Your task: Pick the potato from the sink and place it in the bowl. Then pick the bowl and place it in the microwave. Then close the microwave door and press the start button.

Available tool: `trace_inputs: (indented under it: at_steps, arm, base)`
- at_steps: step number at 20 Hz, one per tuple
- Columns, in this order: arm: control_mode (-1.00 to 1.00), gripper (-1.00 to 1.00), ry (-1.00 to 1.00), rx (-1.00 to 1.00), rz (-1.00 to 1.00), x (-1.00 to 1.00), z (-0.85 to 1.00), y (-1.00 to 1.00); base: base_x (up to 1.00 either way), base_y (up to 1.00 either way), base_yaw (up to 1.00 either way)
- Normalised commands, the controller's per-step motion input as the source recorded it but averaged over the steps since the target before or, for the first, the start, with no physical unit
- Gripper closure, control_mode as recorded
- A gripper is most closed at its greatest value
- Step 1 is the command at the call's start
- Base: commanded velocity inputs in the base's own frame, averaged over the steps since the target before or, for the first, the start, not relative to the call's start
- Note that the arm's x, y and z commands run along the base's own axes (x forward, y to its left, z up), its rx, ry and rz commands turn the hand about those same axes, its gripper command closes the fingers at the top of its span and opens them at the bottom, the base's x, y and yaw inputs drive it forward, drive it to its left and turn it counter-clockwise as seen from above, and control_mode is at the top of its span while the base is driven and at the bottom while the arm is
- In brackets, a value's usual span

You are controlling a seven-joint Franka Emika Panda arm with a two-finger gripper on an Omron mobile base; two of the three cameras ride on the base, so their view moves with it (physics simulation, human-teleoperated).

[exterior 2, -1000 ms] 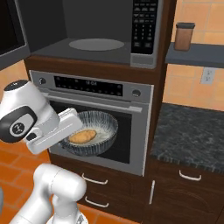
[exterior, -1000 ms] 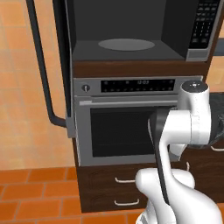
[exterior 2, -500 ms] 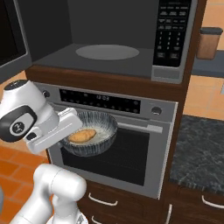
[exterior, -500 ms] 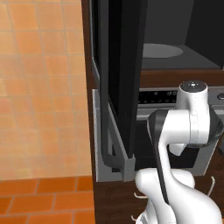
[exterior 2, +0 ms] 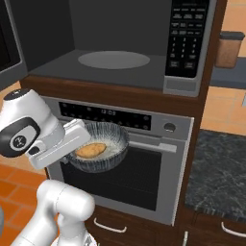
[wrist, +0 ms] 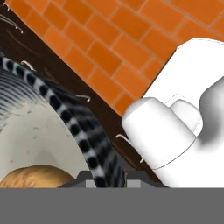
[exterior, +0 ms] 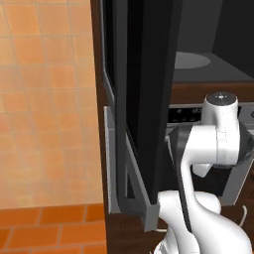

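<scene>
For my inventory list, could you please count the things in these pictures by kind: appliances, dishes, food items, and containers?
Appliances: 2, the microwave and the oven
Dishes: 1, the bowl
Food items: 1, the potato
Containers: 1, the brown jar
Total: 5

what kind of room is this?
A kitchen, rendered: a built-in microwave with its door open sits over a silver oven, beside a dark stone counter. The gripper holds a bowl with a potato.
</scene>
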Motion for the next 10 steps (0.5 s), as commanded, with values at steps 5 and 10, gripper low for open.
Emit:
trace_inputs:
  at_steps: [5, 10]
  arm:
    - [1.00, 1.00, 0.00, 0.00, 0.00, 0.00, 0.00, 0.00]
    - [1.00, 1.00, 0.00, 0.00, 0.00, 0.00, 0.00, 0.00]
  base:
    - [0.04, -0.03, -0.01]
    - [0.36, 0.03, -0.01]
